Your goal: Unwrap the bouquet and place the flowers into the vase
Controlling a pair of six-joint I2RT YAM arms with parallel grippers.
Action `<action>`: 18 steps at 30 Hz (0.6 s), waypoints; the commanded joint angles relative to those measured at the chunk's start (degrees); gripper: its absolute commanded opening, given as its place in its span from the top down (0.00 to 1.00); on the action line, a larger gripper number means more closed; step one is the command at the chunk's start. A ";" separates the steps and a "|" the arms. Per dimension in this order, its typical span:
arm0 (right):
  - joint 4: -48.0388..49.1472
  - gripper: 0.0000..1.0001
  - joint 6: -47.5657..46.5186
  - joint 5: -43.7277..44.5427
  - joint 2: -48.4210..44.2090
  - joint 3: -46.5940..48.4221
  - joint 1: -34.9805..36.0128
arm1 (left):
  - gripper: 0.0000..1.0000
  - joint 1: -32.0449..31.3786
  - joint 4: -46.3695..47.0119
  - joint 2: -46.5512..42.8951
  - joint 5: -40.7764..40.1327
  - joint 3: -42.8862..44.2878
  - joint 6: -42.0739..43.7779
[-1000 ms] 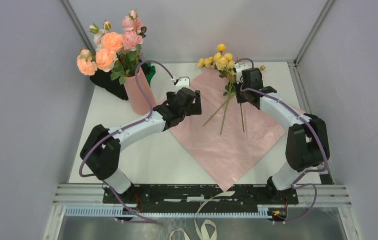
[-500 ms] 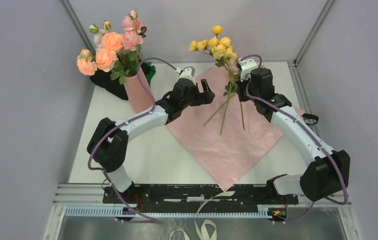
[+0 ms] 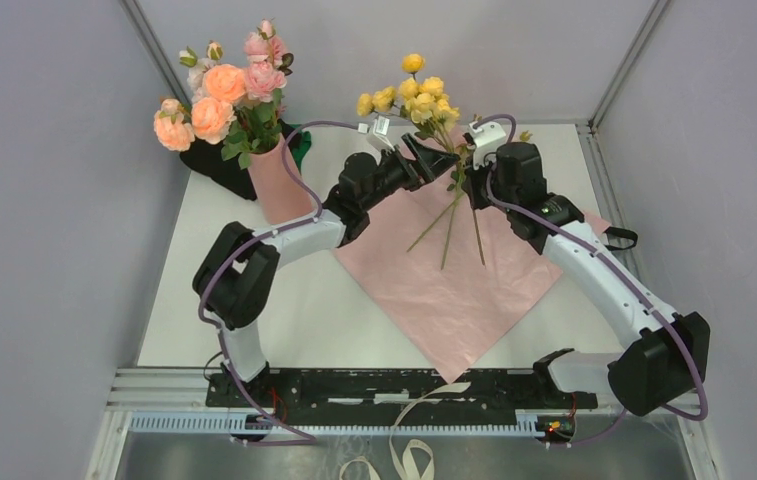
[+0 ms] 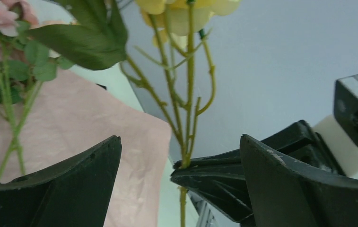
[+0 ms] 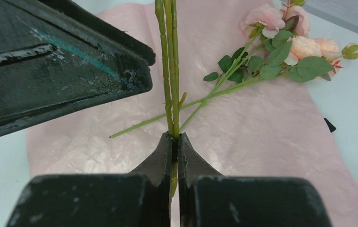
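Now: yellow flowers [image 3: 409, 92] aloft in the right gripper [image 3: 466, 178], left gripper [image 3: 442, 160] gaping around the stems

Top view. Right gripper is clamped on the yellow flowers and holds them clear of the wrapping paper [image 3: 454, 290]. Blooms up, stems hanging down, long axis near upright. Left gripper reaches in from the left, spread to its widest and holding nothing. Vase [image 3: 279, 190] stands at the table's left with peach roses [image 3: 216, 95] already in it. It is close beside the left arm and well apart from the right.

Left wrist view. Stems rise between the two left fingers [image 4: 73, 184], seemingly touching neither. The right gripper's black tips pinch the stems close by.

Right wrist view. Jaws pressed together on a few thin green stems. One left finger [image 5: 73, 56] looms at upper left, just beside them. A pink sprig [image 5: 285, 42] lies flat on the paper beyond.

Reading: looks like a handover. The vase lies leftward of the bunch, so the left arm is the better placed carrier. Its jaws must close across the upright stems before the right lets go.
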 commanded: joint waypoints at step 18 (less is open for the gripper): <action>-0.48 1.00 -1.94 0.58 -3.06 0.39 2.36 | 0.87 -0.55 11.69 5.95 5.31 3.80 -7.47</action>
